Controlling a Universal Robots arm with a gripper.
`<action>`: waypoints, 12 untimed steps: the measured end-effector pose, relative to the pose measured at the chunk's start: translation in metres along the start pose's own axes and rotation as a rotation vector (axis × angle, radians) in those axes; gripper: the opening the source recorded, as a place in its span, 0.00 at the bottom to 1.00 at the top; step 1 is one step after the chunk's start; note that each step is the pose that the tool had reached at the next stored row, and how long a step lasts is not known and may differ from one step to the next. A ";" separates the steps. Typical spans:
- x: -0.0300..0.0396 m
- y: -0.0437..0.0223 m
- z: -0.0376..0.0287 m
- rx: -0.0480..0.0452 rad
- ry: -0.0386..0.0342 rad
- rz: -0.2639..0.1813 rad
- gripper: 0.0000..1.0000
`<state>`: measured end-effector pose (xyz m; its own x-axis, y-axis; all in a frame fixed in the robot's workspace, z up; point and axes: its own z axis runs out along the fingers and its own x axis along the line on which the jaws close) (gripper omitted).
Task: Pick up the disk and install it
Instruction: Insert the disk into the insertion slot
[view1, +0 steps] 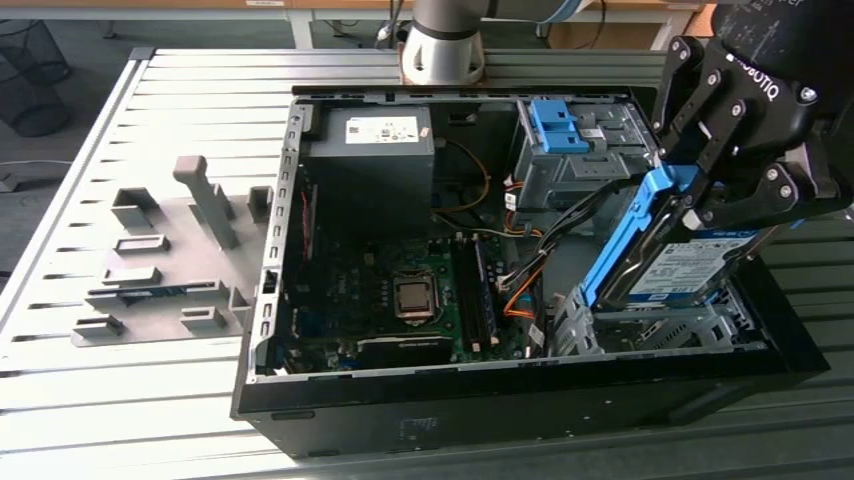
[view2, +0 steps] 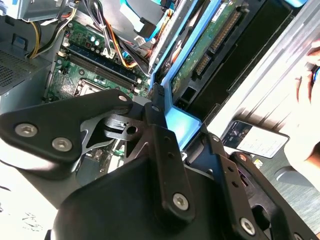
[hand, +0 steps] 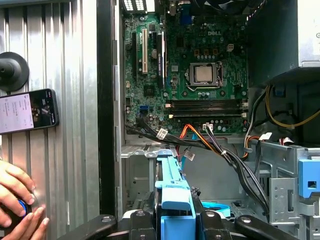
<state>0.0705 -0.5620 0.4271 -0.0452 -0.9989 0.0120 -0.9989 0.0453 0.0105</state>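
**Disk held on edge over the corner bay of the open case**

A slatted metal table (view1: 160, 400) carries an open black computer case (view1: 534, 405) lying on its side. A grey fixture plate (view1: 167, 260) with raised blocks lies on the table beside the case, at the exterior view's left.

Inside the case, a dark power-supply box (view1: 371, 150) sits at the far end. The green motherboard (view1: 387, 300) lies nearer the camera, with orange and black cables (hand: 200, 137) running along its edge. A metal drive cage (view1: 587, 165) topped by a blue bracket (view1: 558, 125) stands at the far right in the exterior view.

The black gripper (view1: 707, 200) reaches in from the exterior view's right. Its fingers are closed on the blue handle end of the disk (view1: 674, 270), as both wrist views also show. The disk stands tilted on edge, label facing the exterior camera. Its lower end is down at the metal bay (view1: 667, 328) in the case's near right corner. Whether it is seated there cannot be told.

Outside the case wall, in the first wrist view, a phone (hand: 27, 111) lies on the table. A person's hand (hand: 17, 200) rests close by it.
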 end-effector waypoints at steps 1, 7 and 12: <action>0.0000 0.0000 0.0000 0.0000 0.0000 0.000 0.36; 0.0000 -0.0001 0.0061 0.0000 0.0001 0.000 0.44; -0.0002 -0.0001 0.0151 0.0000 -0.0001 0.000 0.42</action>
<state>0.0705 -0.5620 0.4120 -0.0452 -0.9989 0.0119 -0.9989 0.0453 0.0105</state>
